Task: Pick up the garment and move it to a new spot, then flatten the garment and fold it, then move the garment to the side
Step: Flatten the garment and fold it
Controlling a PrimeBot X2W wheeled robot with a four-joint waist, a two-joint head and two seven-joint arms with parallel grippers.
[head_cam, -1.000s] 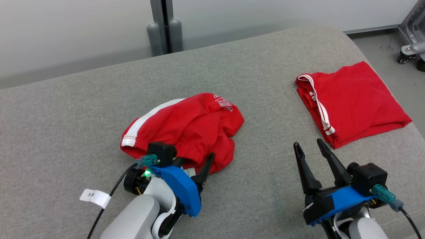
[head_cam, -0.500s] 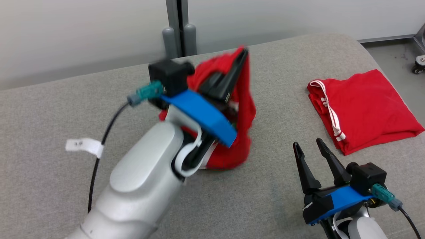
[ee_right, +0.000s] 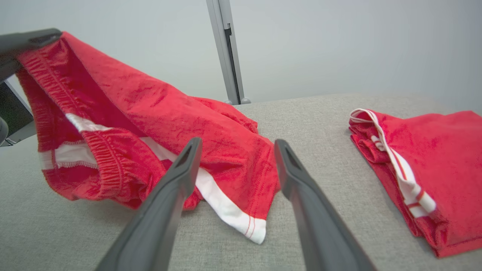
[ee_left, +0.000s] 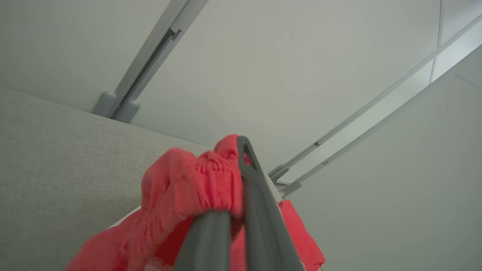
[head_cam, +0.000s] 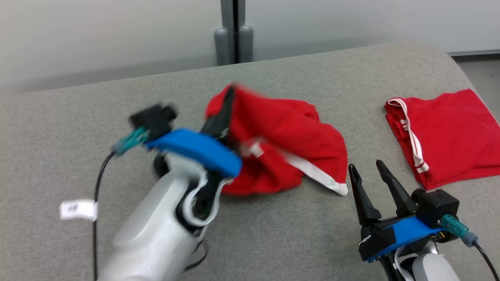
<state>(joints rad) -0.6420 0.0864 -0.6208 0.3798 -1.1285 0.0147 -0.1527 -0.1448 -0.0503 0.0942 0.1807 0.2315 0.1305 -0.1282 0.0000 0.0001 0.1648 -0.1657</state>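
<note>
Lifted now, crumpled red garment (head_cam: 289,132) hangs from left claw (head_cam: 229,93).

We see a grey fabric-covered desk (head_cam: 70,128) spanning most of the head view. At the right edge of the frame, a folded red garment (head_cam: 457,136) lies flat on it, with a white-striped band down its left side. At top centre, a grey post (head_cam: 234,23) with two rounded feet stands behind the desk against a pale wall (head_cam: 97,35). Grey floor (head_cam: 482,74) shows at the upper right.
</note>
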